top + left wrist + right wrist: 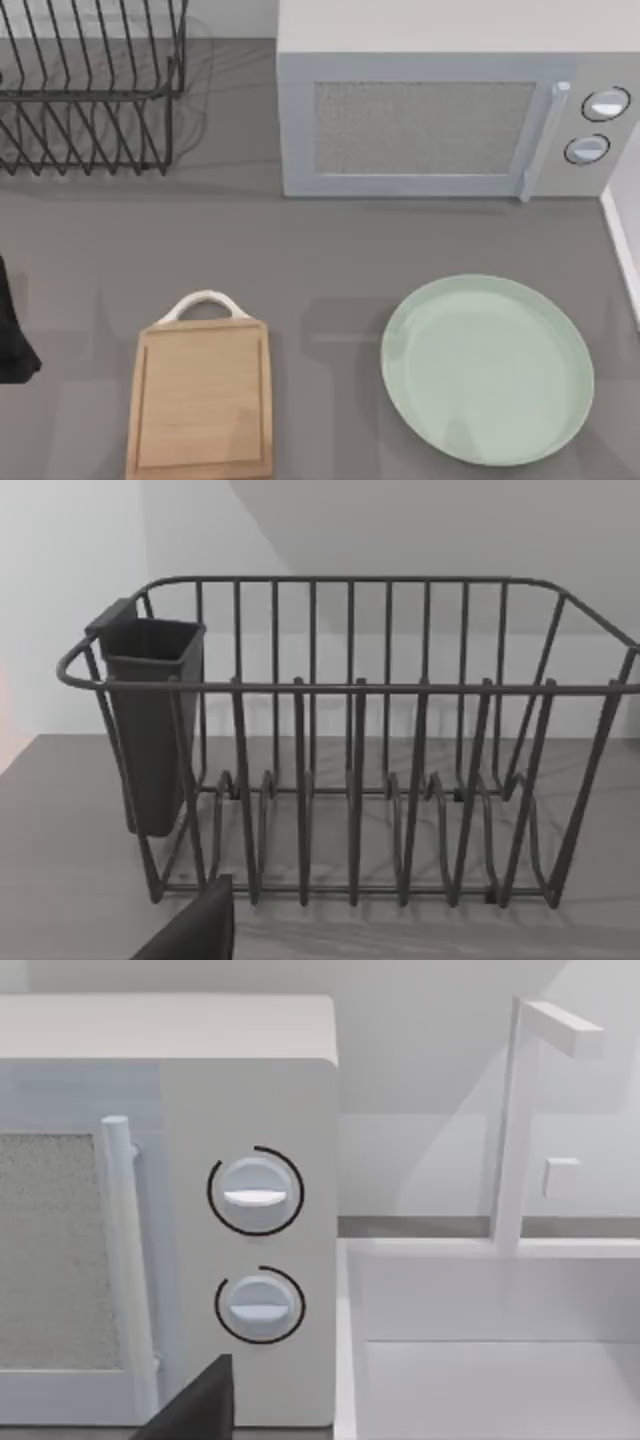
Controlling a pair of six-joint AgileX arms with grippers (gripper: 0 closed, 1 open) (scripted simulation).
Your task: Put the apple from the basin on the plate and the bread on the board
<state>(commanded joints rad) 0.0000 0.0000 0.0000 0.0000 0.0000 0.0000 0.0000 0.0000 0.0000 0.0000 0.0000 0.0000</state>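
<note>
Grey table (330,240) from above, under even light. At the top view's lower left, the board (200,400), light wood, flat on the table, white loop handle toward the back, near end cut off by the frame edge. At lower right, the plate (487,370), pale mint green, flat on the table, well apart from the board. At the back left, a dark wire dish rack (90,90), partly cropped at the top and left. Beside it at the back, a pale microwave (430,120) with door handle and two round dials, its top cut off. At the far right edge, only a thin white strip of the basin (625,230), its inside out of frame there.

Left arm parked at the left edge as a cropped dark shape. Left gripper (190,930) just a dark sliver facing the dish rack and its cutlery cup (150,720); apart or together, cannot tell. Right gripper (195,1405) likewise a dark sliver, facing the microwave dials, the white basin wall and a white faucet (515,1120); state likewise impossible to tell. Plain pale wall (400,530) behind.
</note>
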